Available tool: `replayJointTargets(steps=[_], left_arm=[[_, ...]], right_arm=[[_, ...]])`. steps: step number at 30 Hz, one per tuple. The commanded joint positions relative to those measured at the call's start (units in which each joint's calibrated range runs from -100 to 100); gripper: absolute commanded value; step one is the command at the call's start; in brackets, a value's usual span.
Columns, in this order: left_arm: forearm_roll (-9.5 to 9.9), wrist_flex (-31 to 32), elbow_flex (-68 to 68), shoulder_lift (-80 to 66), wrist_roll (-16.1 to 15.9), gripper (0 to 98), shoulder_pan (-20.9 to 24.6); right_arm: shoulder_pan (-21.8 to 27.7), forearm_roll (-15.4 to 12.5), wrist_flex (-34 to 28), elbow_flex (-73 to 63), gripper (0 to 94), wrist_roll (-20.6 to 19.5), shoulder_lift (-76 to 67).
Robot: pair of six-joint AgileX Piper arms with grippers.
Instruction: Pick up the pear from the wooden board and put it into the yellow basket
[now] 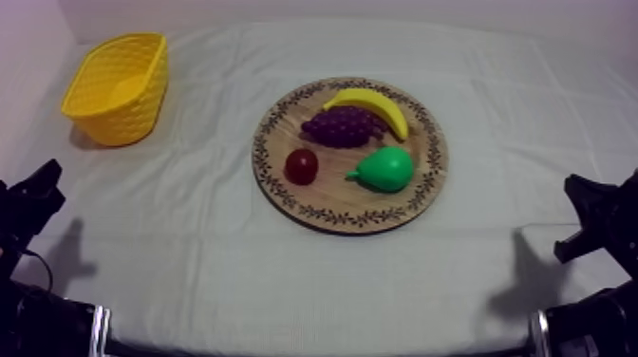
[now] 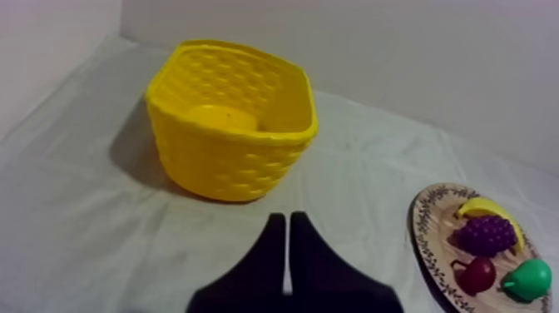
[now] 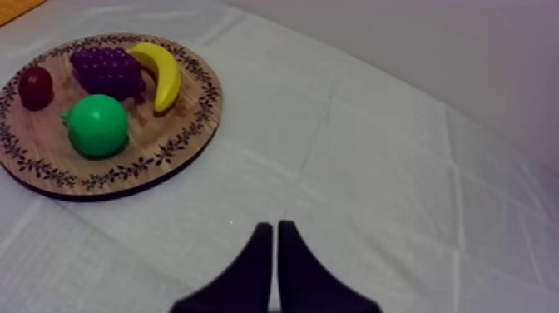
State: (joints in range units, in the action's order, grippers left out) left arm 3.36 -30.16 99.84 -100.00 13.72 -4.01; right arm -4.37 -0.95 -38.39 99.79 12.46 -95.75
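Top view: pear (image 1: 384, 169) lies near-right on the wooden board (image 1: 332, 197), long axis left-right, stem pointing left; yellow basket (image 1: 123, 114) far left; left gripper (image 2: 287, 218) and right gripper (image 3: 274, 225) both pinched narrow, empty

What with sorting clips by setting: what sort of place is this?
Likely a robot test bench: a table under grey-white cloth, a green toy pear on a round wooden board with patterned rim, left gripper and right gripper shut.
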Motion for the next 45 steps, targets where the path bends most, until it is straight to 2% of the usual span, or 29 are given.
replayJointTargets(steps=[1, 9, 17, 26, 31, 38, 45], left_arm=[[0.00, -0.21, 0.05, 0.00, -0.64, 0.0, -0.01], [0.00, -2.08, -1.61, 0.00, -4.53, 0.0, -0.33], [0.00, -7.09, -12.94, 3.89, -7.46, 0.0, -1.87], [-2.83, -11.07, -32.42, 18.63, -12.88, 0.0, -2.57], [-3.57, -14.19, -43.59, 26.39, -14.82, 0.0, -3.84], [-4.56, -20.40, -58.74, 37.62, -18.64, 0.0, -6.07], [-6.69, -26.70, -71.47, 47.89, -21.69, 0.0, -9.24]], right_arm=[[0.00, 0.00, 0.00, -0.01, 0.3, -0.29, -0.01], [0.00, 0.00, 0.00, -0.01, 0.3, -0.29, -0.01], [0.00, 0.00, 0.00, -0.01, 0.3, -0.29, -0.01], [0.00, 0.00, 0.00, -0.01, 0.3, -0.28, -0.01], [0.00, 0.00, 0.00, -0.01, 0.3, -0.28, -0.01], [0.00, 0.00, 0.00, -0.01, 0.3, -0.28, -0.01], [0.00, 0.00, 0.00, -0.01, 0.3, -0.28, -0.01]])
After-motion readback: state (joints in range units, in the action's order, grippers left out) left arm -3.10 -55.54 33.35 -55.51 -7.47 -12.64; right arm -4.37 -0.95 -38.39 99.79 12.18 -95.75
